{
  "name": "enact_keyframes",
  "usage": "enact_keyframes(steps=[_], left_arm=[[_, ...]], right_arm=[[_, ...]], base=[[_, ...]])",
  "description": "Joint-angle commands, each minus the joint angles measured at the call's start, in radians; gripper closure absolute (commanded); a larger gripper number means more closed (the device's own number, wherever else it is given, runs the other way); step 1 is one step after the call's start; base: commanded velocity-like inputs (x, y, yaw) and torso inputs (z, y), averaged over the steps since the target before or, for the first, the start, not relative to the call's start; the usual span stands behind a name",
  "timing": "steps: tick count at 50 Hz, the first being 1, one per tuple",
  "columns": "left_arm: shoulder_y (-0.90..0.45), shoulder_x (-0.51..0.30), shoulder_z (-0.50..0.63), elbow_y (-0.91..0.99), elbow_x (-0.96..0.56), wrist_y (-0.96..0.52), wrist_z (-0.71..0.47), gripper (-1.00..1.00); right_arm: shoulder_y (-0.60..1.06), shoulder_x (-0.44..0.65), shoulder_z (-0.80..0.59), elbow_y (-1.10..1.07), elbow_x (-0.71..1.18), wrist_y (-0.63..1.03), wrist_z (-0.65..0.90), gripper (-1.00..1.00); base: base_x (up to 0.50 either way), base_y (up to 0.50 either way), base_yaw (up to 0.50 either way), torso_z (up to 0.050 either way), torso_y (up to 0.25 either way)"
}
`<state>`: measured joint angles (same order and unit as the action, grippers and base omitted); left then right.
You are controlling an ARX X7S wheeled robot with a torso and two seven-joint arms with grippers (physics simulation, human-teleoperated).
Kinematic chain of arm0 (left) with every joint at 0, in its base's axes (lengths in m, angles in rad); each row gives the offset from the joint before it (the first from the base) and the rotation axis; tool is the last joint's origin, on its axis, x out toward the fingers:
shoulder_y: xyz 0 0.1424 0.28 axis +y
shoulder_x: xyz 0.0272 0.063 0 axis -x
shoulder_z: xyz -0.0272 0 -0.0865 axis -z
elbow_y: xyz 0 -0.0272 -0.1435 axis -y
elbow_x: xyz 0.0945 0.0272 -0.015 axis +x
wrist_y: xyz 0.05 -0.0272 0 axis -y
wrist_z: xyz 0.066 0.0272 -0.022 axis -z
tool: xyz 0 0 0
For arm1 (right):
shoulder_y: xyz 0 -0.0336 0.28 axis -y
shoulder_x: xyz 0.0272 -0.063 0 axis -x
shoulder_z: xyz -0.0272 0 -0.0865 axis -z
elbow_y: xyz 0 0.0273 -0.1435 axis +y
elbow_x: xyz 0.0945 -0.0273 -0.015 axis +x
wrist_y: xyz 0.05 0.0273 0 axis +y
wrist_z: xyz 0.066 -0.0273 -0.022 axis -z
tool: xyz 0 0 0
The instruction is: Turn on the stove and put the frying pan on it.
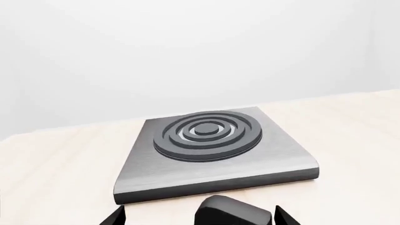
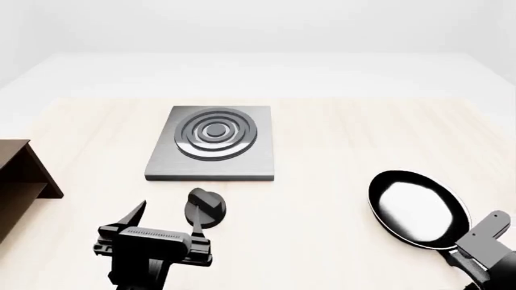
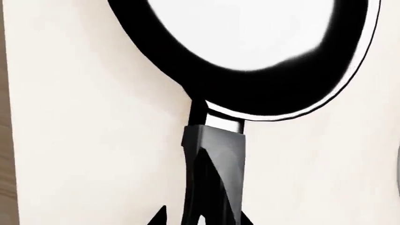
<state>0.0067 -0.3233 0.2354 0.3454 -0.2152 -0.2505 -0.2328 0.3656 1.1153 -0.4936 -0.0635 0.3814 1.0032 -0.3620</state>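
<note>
The left gripper [image 2: 165, 220] hangs with fingers spread just short of the ridged black knob [image 2: 205, 208] near the counter's front edge, the grey stove [image 2: 214, 144] just behind it toward the far edge, while the right gripper [image 3: 201, 216] clamps the handle [image 3: 214, 168] of the frying pan [image 2: 417, 208] near the front right corner.

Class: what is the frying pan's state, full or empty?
Empty: the frying pan shows only a glossy pale reflection inside, lying flat on the table.

Grey stove [image 2: 211, 145] with dark concentric rings; black ridged knob [image 2: 205, 207]; black frying pan [image 2: 419, 208], glossy pale inside.
</note>
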Motion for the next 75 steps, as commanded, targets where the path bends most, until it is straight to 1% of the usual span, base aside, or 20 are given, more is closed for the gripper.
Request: enact_keyframes(steps=[1,8,19,25,28,35,39,43,50,64,73,75], left_arm=[[-0.001,-0.002,0.006,-0.004,0.002,0.003,-0.004,-1.00],[0.000,-0.003,0.010,-0.006,0.004,0.007,-0.006,-1.00],[0.000,-0.006,0.010,-0.004,-0.001,0.008,-0.009,-1.00],[0.000,-0.008,0.010,-0.003,-0.003,0.007,-0.011,-1.00],[0.001,-0.009,0.008,-0.001,-0.007,0.008,-0.012,-1.00],[0.003,-0.012,0.003,-0.002,-0.013,0.014,-0.013,-1.00],[0.004,-0.013,0.000,-0.002,-0.017,0.014,-0.015,-1.00],[0.003,-0.014,0.000,-0.002,-0.018,0.013,-0.016,-1.00],[0.002,-0.016,0.000,0.000,-0.021,0.013,-0.017,-1.00],[0.000,-0.020,-0.005,-0.006,-0.033,0.018,-0.018,-1.00],[0.001,-0.022,-0.006,-0.013,-0.038,0.021,-0.018,-1.00],[0.001,-0.022,-0.005,-0.016,-0.039,0.024,-0.018,-1.00]], right_arm=[[-0.042,-0.091,-0.037,0.099,-0.097,-0.120,0.230,1.00],[-0.030,-0.077,-0.034,0.065,-0.097,-0.109,0.226,1.00],[0.007,0.015,0.000,-0.120,-0.061,-0.026,0.194,1.00],[0.093,0.059,-0.050,-0.219,-0.101,0.072,0.142,1.00],[0.172,0.073,-0.082,-0.274,-0.134,0.118,0.097,1.00],[0.275,0.077,-0.107,-0.342,-0.165,0.166,0.042,1.00],[0.301,0.073,-0.108,-0.352,-0.173,0.170,0.035,1.00],[0.328,0.052,-0.083,-0.348,-0.175,0.162,0.047,1.00],[0.402,0.007,-0.088,-0.343,-0.190,0.160,0.028,1.00],[0.554,-0.118,-0.126,-0.313,-0.221,0.145,-0.004,1.00],[0.605,-0.200,-0.148,-0.264,-0.231,0.101,-0.009,1.00],[0.627,-0.232,-0.176,-0.230,-0.247,0.078,-0.014,1.00]], base=[[0.00,0.00,0.01,-0.012,0.000],[0.01,0.00,0.01,-0.005,0.000],[0.00,0.00,0.01,-0.003,0.000],[0.00,0.00,0.00,0.000,0.000],[0.00,0.00,0.00,0.000,0.000],[0.00,0.00,0.00,0.000,0.000],[0.00,0.00,0.00,0.000,0.000],[0.00,0.00,0.00,0.000,0.000],[0.00,0.00,0.00,0.000,0.000],[0.00,0.00,0.00,0.000,0.001],[0.00,0.00,0.00,0.000,0.002],[0.00,0.00,0.00,0.000,0.000]])
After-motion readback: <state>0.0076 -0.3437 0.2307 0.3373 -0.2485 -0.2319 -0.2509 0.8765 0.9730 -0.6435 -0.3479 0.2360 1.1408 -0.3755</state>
